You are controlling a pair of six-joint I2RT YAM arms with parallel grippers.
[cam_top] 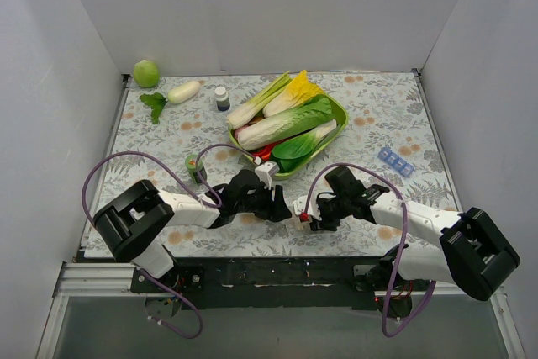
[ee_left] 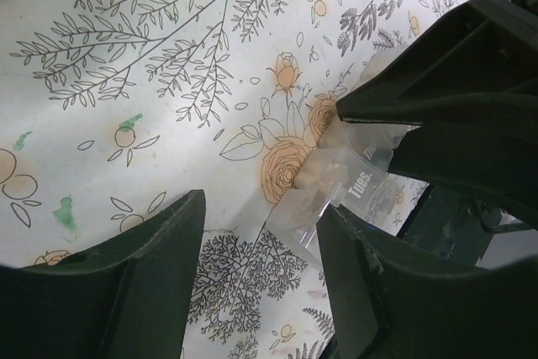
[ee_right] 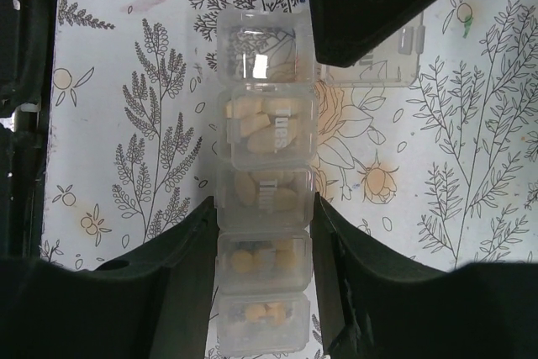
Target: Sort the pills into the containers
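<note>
2 grippers meet at the near middle of the table, at 6 o'clock from the green tray of vegetables (cam_top: 339, 112). On the left, the left gripper (ee_left: 261, 208) has its jaws wide, beside the end of the strip without gripping it; 1 finger lies over the flipped-out lid (ee_right: 370, 73). Between the arms lies the containers strip (ee_right: 262, 191), translucent, with 5 compartments showing in the right wrist view. The right gripper (ee_right: 264, 208) is narrowed onto the strip's 2 long sides, holding it on the cloth. By my reading, 4 compartments already hold pale pills and the open end compartment (ee_right: 256, 48) at 12 o'clock looks empty. So 1 fill and that lid's closing seem left. A blue pill box (cam_top: 395, 161) sits at 3 o'clock, apart from both arms.
</note>
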